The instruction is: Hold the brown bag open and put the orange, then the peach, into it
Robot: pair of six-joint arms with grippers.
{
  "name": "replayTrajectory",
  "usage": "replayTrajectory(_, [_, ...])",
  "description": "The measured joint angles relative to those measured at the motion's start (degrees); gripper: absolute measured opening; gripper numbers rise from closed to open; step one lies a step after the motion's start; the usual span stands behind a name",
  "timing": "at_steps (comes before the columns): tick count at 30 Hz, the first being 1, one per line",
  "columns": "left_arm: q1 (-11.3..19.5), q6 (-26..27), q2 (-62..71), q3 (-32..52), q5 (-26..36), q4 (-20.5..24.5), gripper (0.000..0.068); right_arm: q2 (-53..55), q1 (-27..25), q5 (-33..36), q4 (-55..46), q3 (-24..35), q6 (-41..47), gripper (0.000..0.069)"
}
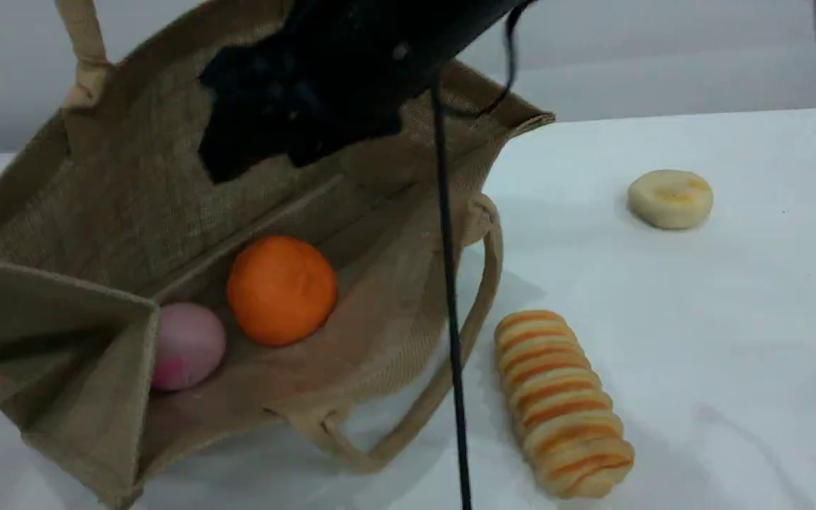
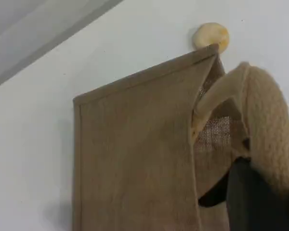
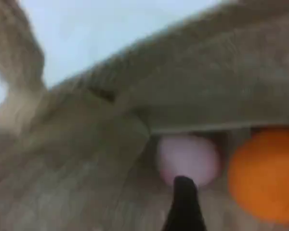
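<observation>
The brown bag (image 1: 96, 212) lies on its side with its mouth held wide toward the scene camera. Inside it the orange (image 1: 282, 290) rests on the lower wall, and the peach (image 1: 188, 346) sits to its left, half behind the folded gusset. My right gripper (image 1: 263, 159) hovers blurred at the bag's upper rim, well above both fruits, its dark tips apart and holding nothing. Its wrist view looks into the bag at the peach (image 3: 188, 156) and the orange (image 3: 265, 173) past one fingertip (image 3: 184, 202). My left gripper (image 2: 253, 192) is shut on the bag's upper handle (image 2: 267, 130).
A striped bread loaf (image 1: 562, 404) lies right of the bag, near its lower handle (image 1: 479, 297). A pale round bun (image 1: 670, 198) sits at the far right. A black cable (image 1: 450, 283) hangs down across the bag's right edge.
</observation>
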Motion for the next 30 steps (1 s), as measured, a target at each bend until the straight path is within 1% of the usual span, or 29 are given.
replayTrajectory(5, [0.00,0.05,0.00,0.00,0.00,0.00,0.0076,-5.93,-3.27,9.23,-13.33,0.00,10.67,0.0470])
replayTrajectory(9, [0.00,1.24,0.70,0.00,0.00,-0.22,0.0076,-12.29,-3.75,14.49,-24.83,0.00,19.08,0.0470])
replayTrajectory(11, [0.00,1.24,1.82,0.00,-0.06,-1.16,0.0076,-16.16,-3.81,15.68,-31.23,0.00,23.28,0.0470])
replayTrajectory(18, [0.00,1.42,7.46,0.00,-0.28,-5.12,0.0076,-30.75,-3.86,23.58,-48.92,0.00,37.00,0.0459])
replayTrajectory(19, [0.00,1.57,8.14,0.00,-0.28,-5.13,0.0076,-32.58,-3.86,24.94,-51.23,0.00,38.80,0.0460])
replayTrajectory(22, [0.00,1.62,10.74,0.00,-0.37,-5.34,0.0076,-38.86,-3.86,28.89,-57.26,0.00,43.60,0.0460])
replayTrajectory(25, [-0.06,2.02,13.25,0.03,-2.96,-6.88,0.0076,-44.46,-3.86,33.47,-61.43,0.00,46.94,0.0460])
replayTrajectory(27, [-0.68,3.15,14.88,0.03,-4.01,-7.60,0.0076,-47.83,-3.86,35.83,-63.55,0.00,48.99,0.0460])
replayTrajectory(30, [-1.91,3.16,17.59,0.03,-5.50,-7.50,0.0076,-52.49,-3.86,39.70,-66.28,0.00,51.50,0.0460])
